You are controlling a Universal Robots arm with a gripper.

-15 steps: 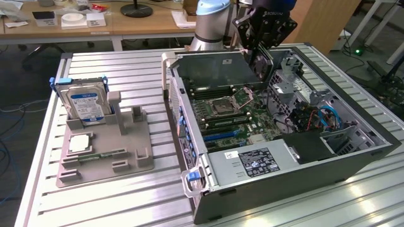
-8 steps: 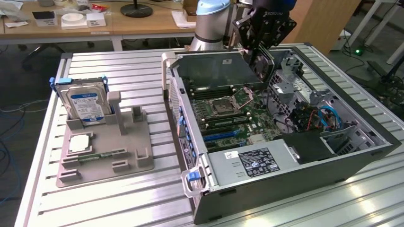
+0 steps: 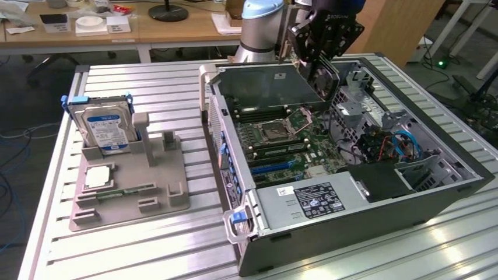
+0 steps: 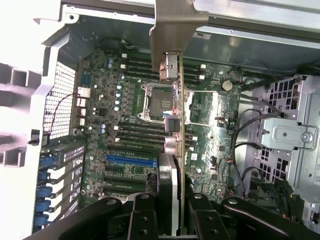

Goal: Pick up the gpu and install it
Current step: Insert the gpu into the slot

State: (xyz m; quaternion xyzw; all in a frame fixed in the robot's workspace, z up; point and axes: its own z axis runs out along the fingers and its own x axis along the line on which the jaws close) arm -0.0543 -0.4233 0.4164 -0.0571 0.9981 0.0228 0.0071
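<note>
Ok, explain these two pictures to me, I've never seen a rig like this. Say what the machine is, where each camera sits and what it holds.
The machine is a robot arm ending in a gripper. One picture comes from a camera standing off the arm; the other from a camera on its wrist. On the table lies an open computer case, motherboard exposed. Beside it a grey holder carries a hard drive and a memory stick. The gripper is shut on the gpu, a thin card, above the case.
</note>
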